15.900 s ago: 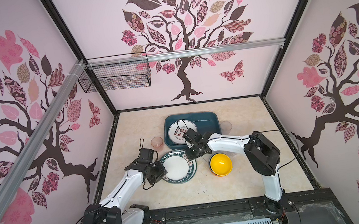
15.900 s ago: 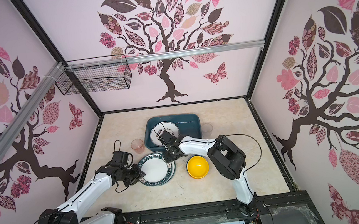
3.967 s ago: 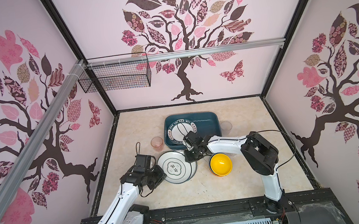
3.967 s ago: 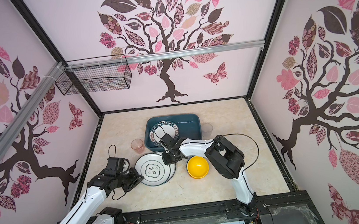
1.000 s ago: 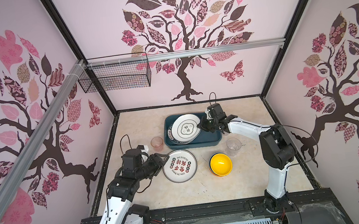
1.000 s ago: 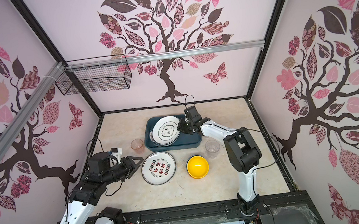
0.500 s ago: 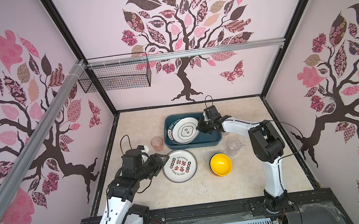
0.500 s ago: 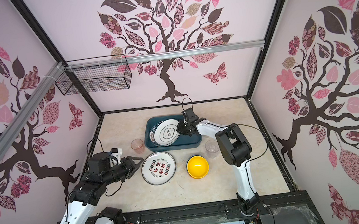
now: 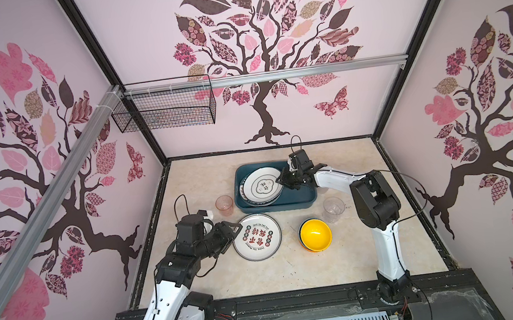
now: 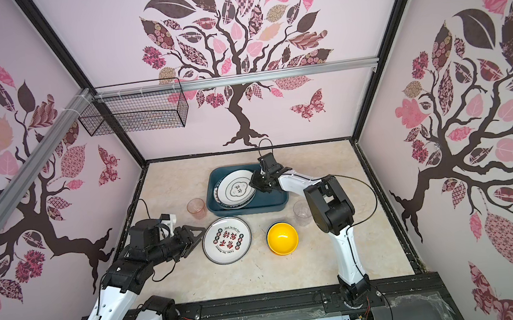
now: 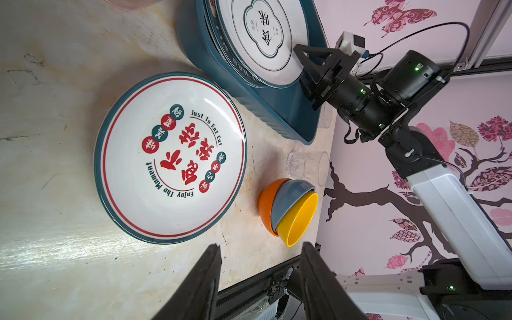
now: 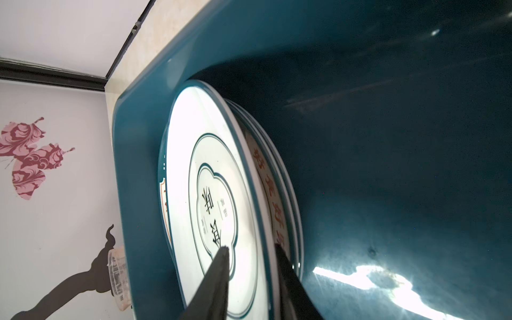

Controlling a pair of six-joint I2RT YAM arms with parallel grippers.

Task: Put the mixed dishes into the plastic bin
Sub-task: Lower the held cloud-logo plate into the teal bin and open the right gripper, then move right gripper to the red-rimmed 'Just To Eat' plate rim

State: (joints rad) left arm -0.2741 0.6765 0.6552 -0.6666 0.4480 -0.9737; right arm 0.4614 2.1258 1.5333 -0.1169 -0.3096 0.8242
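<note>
The dark teal plastic bin [image 9: 286,204] [image 10: 254,209] holds a stack of plates. The top one, a white plate with a teal outline [image 9: 261,184] [image 12: 216,194], lies tilted on the stack. My right gripper [image 9: 280,180] [image 12: 250,248] is open at that plate's right rim, one finger over its face and one under the rim. A plate with red characters [image 9: 256,237] [image 11: 169,158] lies on the table in front of the bin. My left gripper [image 9: 232,238] [image 11: 260,245] hovers open and empty just left of it. Yellow, blue and orange bowls [image 9: 315,233] [image 11: 296,219] sit nested to its right.
A clear cup [image 9: 333,208] stands right of the bin's front corner, and a pinkish cup [image 9: 224,204] stands at its left. A black wire basket [image 9: 165,107] hangs on the rail at the back left. Walls close in three sides.
The right gripper has lowered the white plate onto the stack in the bin, and its jaws have parted. The left arm has risen.
</note>
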